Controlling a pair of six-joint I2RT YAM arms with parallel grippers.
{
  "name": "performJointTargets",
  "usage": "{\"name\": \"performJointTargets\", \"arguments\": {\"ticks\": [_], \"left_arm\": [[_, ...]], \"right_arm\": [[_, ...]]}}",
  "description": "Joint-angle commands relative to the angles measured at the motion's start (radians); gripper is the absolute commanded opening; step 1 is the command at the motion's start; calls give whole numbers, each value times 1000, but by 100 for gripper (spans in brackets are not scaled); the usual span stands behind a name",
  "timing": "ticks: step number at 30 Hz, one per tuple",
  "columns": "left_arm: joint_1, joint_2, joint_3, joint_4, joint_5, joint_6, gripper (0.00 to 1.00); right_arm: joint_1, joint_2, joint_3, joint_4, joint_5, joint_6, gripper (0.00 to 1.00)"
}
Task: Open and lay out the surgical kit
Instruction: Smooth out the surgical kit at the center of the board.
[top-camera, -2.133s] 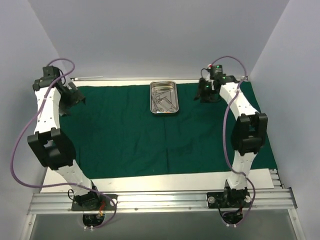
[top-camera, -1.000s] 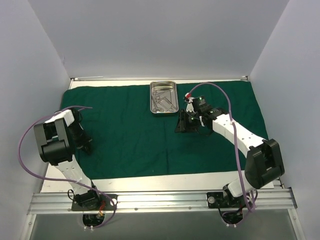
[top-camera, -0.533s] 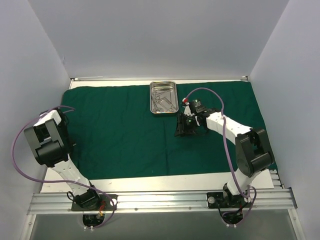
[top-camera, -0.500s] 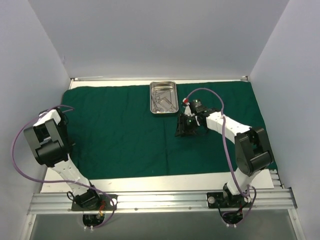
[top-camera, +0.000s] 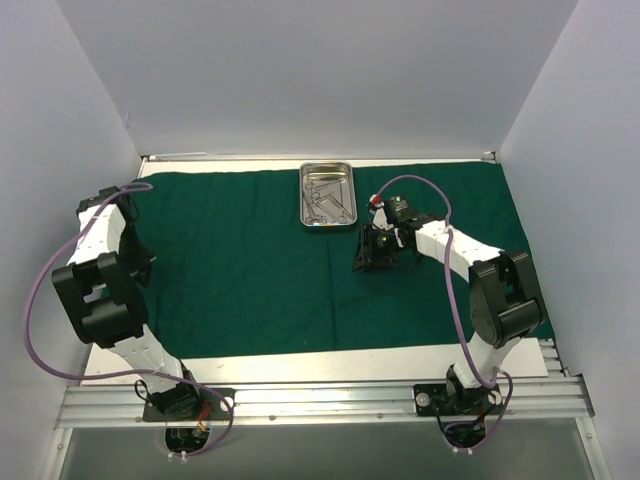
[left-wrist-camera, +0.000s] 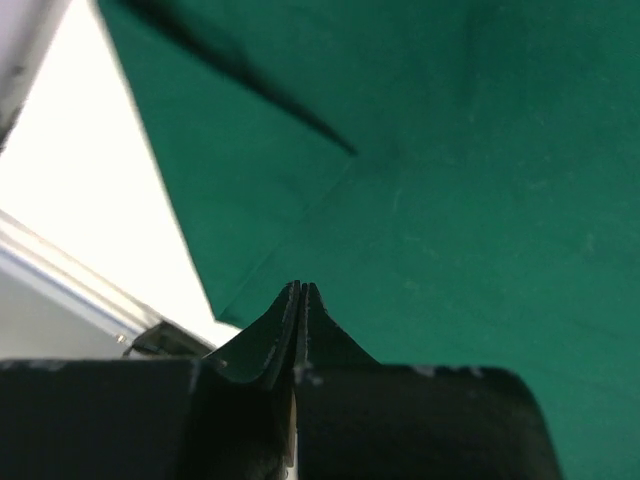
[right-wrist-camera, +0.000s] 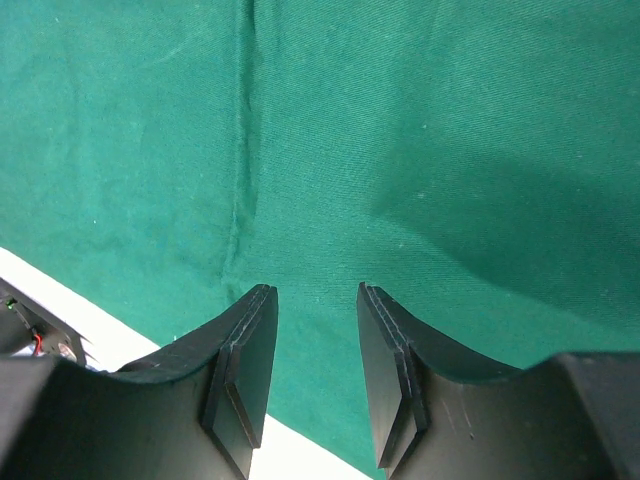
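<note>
Once spread flat, drape (top-camera: 240, 270): covering most of the table (top-camera: 300, 362); soft creases (right-wrist-camera: 240, 190) near the middle.
Tray (top-camera: 304, 196): on the far edge of the drape, about centre, sitting level.
Instruments (top-camera: 326, 200): all inside the tray, lying across each other; too small to count.
Right gripper (right-wrist-camera: 313, 292): about half open, empty; low over bare cloth, near the tray's near right corner.
Left gripper (left-wrist-camera: 300, 290): pressed fully together, holding nothing; above the left edge of the drape, well apart from the tray.
Step in hand, as judged: straightening the left side of the drape with the left gripper.
How to take out an instrument well: bring the right gripper over the tray from above; choose the topmost piece; pinch across the shank, not the rings; lift straight up; put down on open cloth, away from the creases.
Risk: slipping of thin steel between the pads; hooking of a second piece; sliding of the tray. If needed, steady its rim with the left gripper.
</note>
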Motion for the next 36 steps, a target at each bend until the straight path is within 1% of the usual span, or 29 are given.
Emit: {"name": "performJointTargets", "arguments": {"ticks": [1,6,8,12,13,14,17,18,20,21,22,24,28,30,34,35,36], "left_arm": [[3,80,-32,73,61,30,2],[6,152,-80,161,89,98,2],[7,178,-92,191,130,121,2],[9,219,-101,178,104,133,2],[12,237,-97,162,75,126,2],[18,245,-95,124,6,113,2],[69,256,-103,43,-115,57,2],[111,258,-106,27,-199,31,2],[161,261,-115,-22,-282,4,2],[187,259,-112,-37,-346,-28,2],[229,247,-101,-51,-359,-39,2],[247,225,-65,-85,-402,-60,2],[216,149,-9,-128,-451,-51,2],[185,106,-11,-128,-432,-42,2],[113,-29,-21,-96,-329,-28,2],[69,-48,-24,-89,-326,-29,2],[51,-60,-31,-80,-324,-25,2]], "right_arm": [[0,-30,29,-28,-24,-13,38],[0,-41,29,-23,-24,-14,37],[0,-35,26,-21,-24,-14,37],[0,-29,29,-18,-26,-16,37],[0,-29,29,-20,-26,-16,37],[0,-26,30,-17,-27,-16,37],[2,-20,30,-17,-32,-18,37],[0,-18,30,-17,-32,-18,37],[0,-17,27,-14,-37,-18,37],[0,-17,26,-9,-38,-16,37],[0,-17,27,-9,-41,-16,37],[2,-16,27,-6,-49,-13,37],[5,-10,35,-11,-53,-13,37],[8,-10,37,-15,-50,-16,37],[9,-13,43,-31,-43,-19,37],[11,-16,44,-38,-40,-21,37],[11,-18,46,-40,-37,-21,37]]}}
